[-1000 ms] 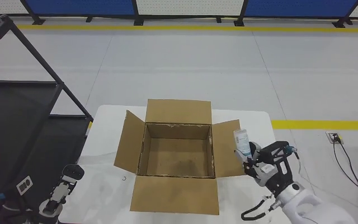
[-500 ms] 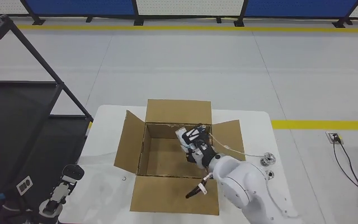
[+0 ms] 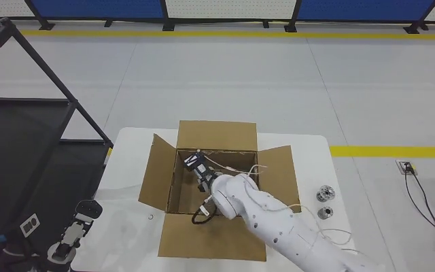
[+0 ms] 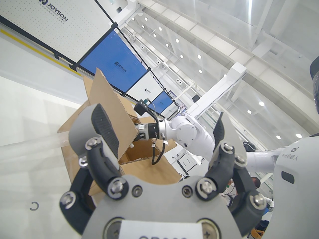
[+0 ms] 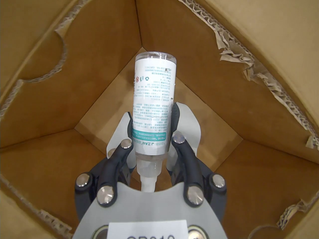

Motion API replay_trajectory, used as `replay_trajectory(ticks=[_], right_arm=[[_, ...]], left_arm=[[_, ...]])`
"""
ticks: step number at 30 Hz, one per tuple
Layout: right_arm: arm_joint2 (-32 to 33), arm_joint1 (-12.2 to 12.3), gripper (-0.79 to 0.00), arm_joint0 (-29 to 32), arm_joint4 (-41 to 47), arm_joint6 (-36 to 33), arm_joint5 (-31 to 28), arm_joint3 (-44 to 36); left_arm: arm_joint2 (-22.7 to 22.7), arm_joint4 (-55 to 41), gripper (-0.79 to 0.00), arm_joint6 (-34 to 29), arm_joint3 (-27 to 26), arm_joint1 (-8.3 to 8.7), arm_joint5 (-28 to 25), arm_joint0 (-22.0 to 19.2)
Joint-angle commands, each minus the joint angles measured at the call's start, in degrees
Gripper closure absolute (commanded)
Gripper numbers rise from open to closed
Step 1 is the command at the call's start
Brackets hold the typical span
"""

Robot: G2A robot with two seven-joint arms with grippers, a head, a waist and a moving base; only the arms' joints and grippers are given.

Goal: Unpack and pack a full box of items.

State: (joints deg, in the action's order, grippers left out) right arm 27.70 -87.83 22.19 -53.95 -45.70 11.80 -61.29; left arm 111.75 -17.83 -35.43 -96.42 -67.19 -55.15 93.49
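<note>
In the right wrist view, the bottle's (image 5: 153,95) nozzle disappears behind the right hand's (image 5: 152,116) mounting plate. From above, the right arm (image 3: 272,217) hides the bottle and the lower right of the box's (image 3: 211,238) floor. Two small metal pieces (image 3: 325,194) on the counter's (image 3: 129,156) right side are too tiny to identify.

Right gripper (image 5: 152,118) clamped, arm extended; left gripper (image 4: 160,123) spread wide.

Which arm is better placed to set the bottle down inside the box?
Right: the right tool grips the bottle inside the box; the left tool is open and empty, outside the box.
</note>
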Motion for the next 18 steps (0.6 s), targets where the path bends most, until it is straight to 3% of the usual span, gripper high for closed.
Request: replay_trajectory(ticks=[1, 15, 16, 18], right_arm=[[-1.22, -1.70, 0.000, -1.29, 0.09, 0.42, 1.10, 4.60], [-3.80, -10.44, 0.000, -5.47, 4.28, 0.55, -2.01, 25.78], [-3.80, -10.84, -0.034, -5.62, 4.30, 0.94, -2.32, 26.78], [-3.67, -11.60, -0.259, -5.88, 4.50, 1.61, -2.59, 28.55]], left_arm=[[0.00, 0.00, -0.785, 0.00, 0.00, 0.00, 0.00, 0.00], [0.00, 0.00, -0.785, 0.00, 0.00, 0.00, 0.00, 0.00], [0.00, 0.00, -0.785, 0.00, 0.00, 0.00, 0.00, 0.00], [0.00, 0.00, -0.785, 0.00, 0.00, 0.00, 0.00, 0.00]])
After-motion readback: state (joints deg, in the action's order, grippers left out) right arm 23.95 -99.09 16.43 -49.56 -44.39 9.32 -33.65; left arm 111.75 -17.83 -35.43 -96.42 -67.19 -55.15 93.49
